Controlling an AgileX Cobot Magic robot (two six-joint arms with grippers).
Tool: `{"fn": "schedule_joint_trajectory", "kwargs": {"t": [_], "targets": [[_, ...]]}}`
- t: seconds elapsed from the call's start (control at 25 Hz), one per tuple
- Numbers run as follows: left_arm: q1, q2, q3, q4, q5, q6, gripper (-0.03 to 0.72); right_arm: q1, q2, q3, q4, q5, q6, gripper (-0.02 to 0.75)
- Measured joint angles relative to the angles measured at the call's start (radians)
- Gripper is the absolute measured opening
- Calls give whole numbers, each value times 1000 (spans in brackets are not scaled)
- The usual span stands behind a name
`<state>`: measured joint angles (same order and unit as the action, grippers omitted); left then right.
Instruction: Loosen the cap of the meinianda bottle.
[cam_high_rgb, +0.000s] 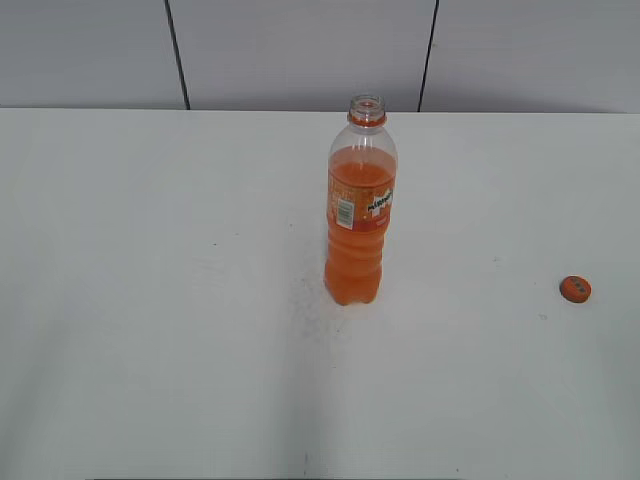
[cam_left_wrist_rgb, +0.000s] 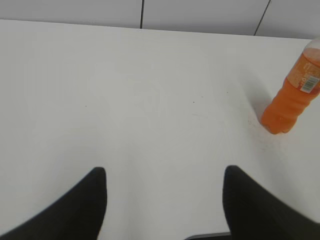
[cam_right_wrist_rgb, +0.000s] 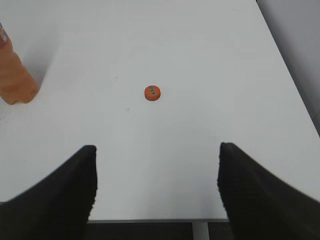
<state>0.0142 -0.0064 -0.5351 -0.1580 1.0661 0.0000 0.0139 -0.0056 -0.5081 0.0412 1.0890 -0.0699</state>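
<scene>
The left gripper (cam_left_wrist_rgb: 165, 200) has its two dark jaws spread wide apart with only bare white bench (cam_left_wrist_rgb: 125, 100) between them; nothing is held. The right gripper (cam_right_wrist_rgb: 157, 190) likewise has its jaws wide apart and holds nothing, hanging above the bench near its front edge. Ahead of the right jaws, roughly centred between them but well apart, the cap (cam_right_wrist_rgb: 152, 92) lies flat on the bench, small, round and orange, with dark print facing up. In the exterior view the cap (cam_high_rgb: 575, 289) sits alone near the right side, well apart from the meinianda bottle (cam_high_rgb: 360, 215). The bottle stands upright near the middle of the bench, its mouth open and uncapped, an orange ring around the neck, orange drink filling it up to its shoulder, and an orange label around its upper body. From the left wrist view the bottle (cam_left_wrist_rgb: 295, 95) appears at the far right, well apart from the left jaws. Grey wall panels (cam_high_rgb: 300, 50) run behind the bench.
</scene>
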Motion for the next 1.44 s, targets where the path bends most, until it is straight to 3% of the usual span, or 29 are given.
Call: {"fn": "schedule_joint_trajectory", "kwargs": {"t": [1.44], "targets": [[-2,0,0,46,-3,0,436,0,-1,0,-19,0,3,561]]}}
